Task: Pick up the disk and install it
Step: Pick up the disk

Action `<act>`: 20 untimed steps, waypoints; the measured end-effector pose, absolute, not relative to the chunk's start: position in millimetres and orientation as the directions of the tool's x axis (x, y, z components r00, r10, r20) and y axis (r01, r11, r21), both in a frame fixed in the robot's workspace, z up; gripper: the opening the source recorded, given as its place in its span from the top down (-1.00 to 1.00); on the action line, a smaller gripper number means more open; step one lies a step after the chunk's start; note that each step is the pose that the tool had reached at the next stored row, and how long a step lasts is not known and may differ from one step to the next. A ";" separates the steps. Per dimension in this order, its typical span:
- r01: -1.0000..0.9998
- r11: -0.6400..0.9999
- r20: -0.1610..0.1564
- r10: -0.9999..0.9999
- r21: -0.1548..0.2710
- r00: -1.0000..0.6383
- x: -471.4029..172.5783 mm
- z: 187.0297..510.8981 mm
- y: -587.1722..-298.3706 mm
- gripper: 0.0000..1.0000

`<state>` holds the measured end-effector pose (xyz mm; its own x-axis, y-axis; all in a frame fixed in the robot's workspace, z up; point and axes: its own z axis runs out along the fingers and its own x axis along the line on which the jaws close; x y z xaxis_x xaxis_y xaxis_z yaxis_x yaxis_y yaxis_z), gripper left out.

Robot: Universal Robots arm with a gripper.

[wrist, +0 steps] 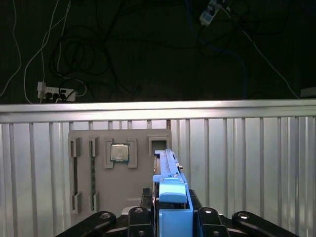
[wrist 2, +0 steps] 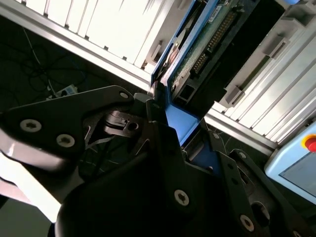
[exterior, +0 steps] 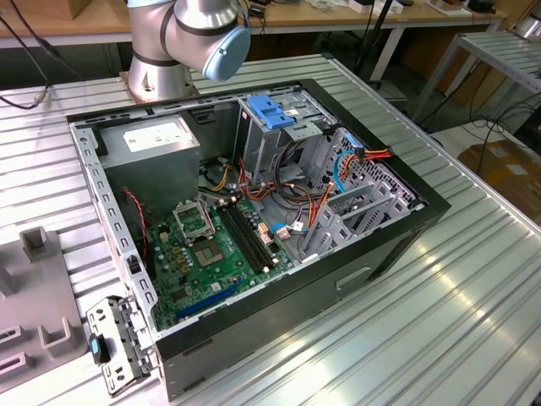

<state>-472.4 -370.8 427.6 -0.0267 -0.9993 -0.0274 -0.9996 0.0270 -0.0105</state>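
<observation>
One claw (wrist: 173,219) clamps the disk (wrist: 167,170) edge-on, pointing toward the ribbed table (wrist: 247,158).

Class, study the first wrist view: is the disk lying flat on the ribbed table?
No, the disk stands on edge, clamped in the gripper, with the ribbed table behind it.

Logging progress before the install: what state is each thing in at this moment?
disk: held on edge at its blue rail, not in the case.
gripper: shut on the disk.
computer case: lying on its side, side panel off, inside exposed.
processor chip: sitting in a pocket of the grey holder.
</observation>
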 end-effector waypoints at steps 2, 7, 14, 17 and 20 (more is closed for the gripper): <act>-1.000 0.027 -0.027 -0.999 -0.010 -0.027 -472.3 431.2 -370.8 0.25; -1.000 0.027 -0.027 -0.999 -0.010 -0.027 -472.4 441.9 -370.8 0.25; -1.000 0.027 -0.027 -0.999 -0.010 -0.027 -472.3 463.3 -370.8 0.25; -1.000 0.027 -0.028 -0.999 -0.010 -0.027 -472.3 469.9 -370.8 0.25; -1.000 0.027 -0.028 -0.999 -0.010 -0.027 -472.3 476.3 -370.8 0.25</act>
<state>-472.3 -370.8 476.3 -0.0267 -0.9993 -0.0276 -0.9996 0.0270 -0.0103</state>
